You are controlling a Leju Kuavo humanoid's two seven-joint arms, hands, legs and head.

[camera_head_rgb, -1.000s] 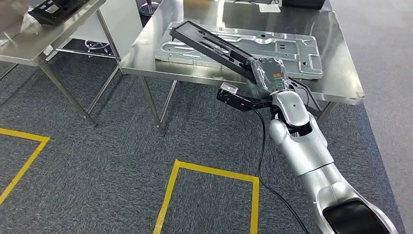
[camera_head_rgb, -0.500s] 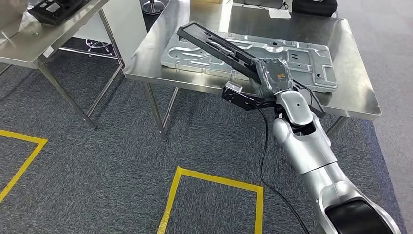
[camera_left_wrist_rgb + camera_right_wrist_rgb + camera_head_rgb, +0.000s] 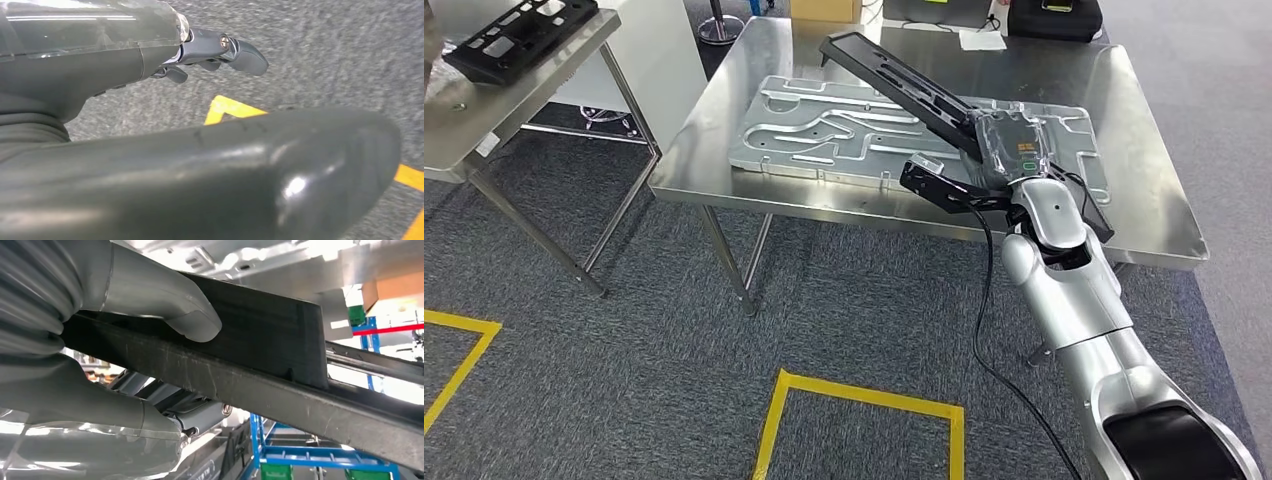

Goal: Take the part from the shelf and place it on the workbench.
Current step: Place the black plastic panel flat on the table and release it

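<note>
Right hand (image 3: 1004, 150) clamping long black part (image 3: 894, 78) near its middle above desk (image 3: 1144, 215); stiff, lever-heavy, so you're supporting it low. Left hand (image 3: 220, 50) hanging, fingers open, holding nothing.

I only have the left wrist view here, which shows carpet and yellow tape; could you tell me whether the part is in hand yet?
Observer: Yes, the right hand grips the long black part near its middle.
Operator: Thank you. Is it down on the workbench?
Observer: Not yet; it slants up over the steel workbench, above a pressed metal panel lying there.
Operator: How does the grip look up close?
Observer: In the right wrist view the thumb presses on the part's flat face, fingers underneath.
</note>
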